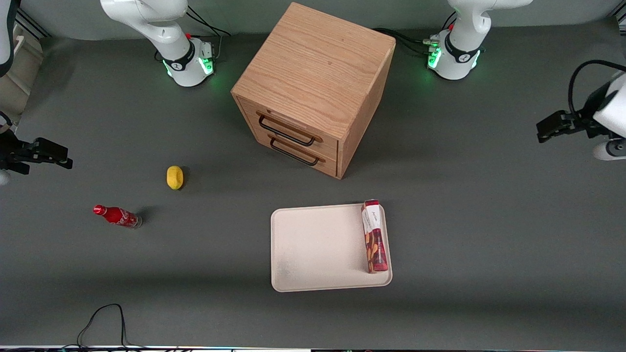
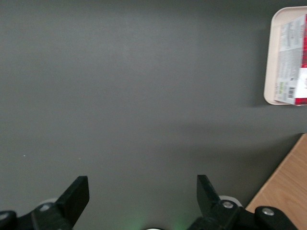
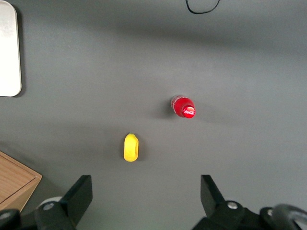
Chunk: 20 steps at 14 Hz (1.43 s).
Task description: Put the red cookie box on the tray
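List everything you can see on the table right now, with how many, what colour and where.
Cookie box: one, dark red, lying on the tray along its edge toward the working arm.
Tray: one, cream-white, nearer the front camera than the cabinet.
Cabinet: one, wooden, two drawers, mid-table.
Lemon: one, yellow, toward the parked arm's end.
Cola bottle: one, red, beside the lemon, nearer the camera.
Cable: one, black, at the table's near edge.
Gripper: one, black, open, above bare table at the working arm's end.

Open end effector (image 2: pixel 143 196) above bare table (image 2: pixel 120 96)
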Each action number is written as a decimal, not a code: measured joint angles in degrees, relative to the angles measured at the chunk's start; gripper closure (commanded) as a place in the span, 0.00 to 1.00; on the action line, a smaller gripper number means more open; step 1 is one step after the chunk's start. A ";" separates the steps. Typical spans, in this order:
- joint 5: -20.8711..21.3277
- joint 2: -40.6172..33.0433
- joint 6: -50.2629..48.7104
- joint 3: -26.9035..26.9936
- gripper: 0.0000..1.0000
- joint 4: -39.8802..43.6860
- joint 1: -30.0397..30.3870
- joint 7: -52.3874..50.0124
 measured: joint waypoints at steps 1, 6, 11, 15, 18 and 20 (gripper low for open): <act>-0.05 -0.22 1.34 0.01 0.00 -1.46 1.19 1.07; -3.82 -0.30 6.70 1.76 0.00 -5.13 1.77 1.99; -4.87 0.19 10.01 2.56 0.00 -5.67 1.02 1.93; -5.48 0.09 10.00 0.96 0.00 -5.59 1.01 1.09; -5.49 -0.03 9.83 0.86 0.00 -5.52 1.01 1.06; -5.44 -0.09 8.94 0.86 0.00 -5.46 1.01 1.08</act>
